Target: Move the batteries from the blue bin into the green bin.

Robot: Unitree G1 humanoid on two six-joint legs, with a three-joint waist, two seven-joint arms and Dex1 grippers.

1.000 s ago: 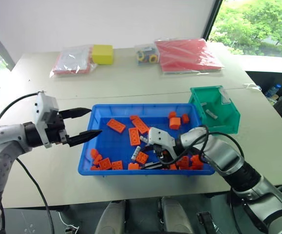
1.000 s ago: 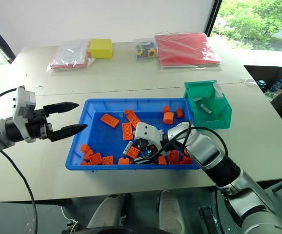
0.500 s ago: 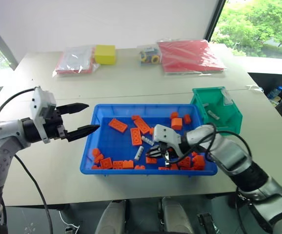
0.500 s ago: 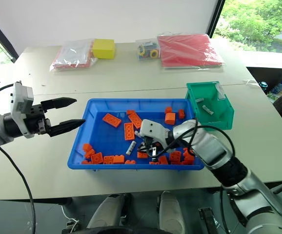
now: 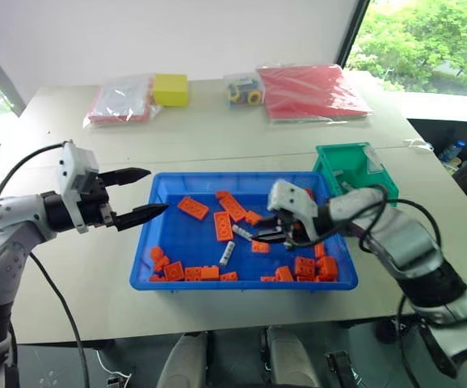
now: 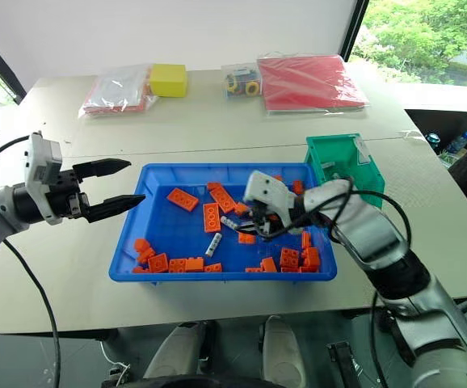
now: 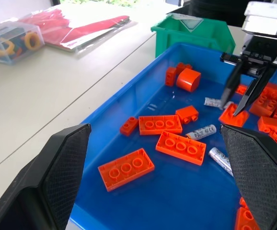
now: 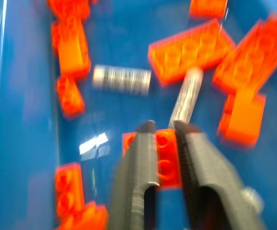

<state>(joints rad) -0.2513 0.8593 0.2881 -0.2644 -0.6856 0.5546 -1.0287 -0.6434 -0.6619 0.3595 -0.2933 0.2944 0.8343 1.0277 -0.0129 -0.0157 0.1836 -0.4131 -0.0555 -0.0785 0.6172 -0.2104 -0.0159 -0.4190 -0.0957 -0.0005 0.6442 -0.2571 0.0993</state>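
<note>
Above the blue bin (image 5: 161, 242), our right claw (image 5: 259, 237) hangs slightly parted, empty; batteries (image 5: 228, 253) lie below among orange bricks (image 5: 223, 225). Our left claw (image 5: 149, 193) stands spread beside it. Green bin (image 5: 379, 192) adjoins.

Table (image 5: 217, 137) — blue bin (image 5: 157, 218), green bin (image 5: 383, 202), yellow box (image 5: 170, 89), red packets (image 5: 310, 89).

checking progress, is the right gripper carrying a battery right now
No, the right gripper hangs over the blue bin with nothing between its parted fingers.
</note>
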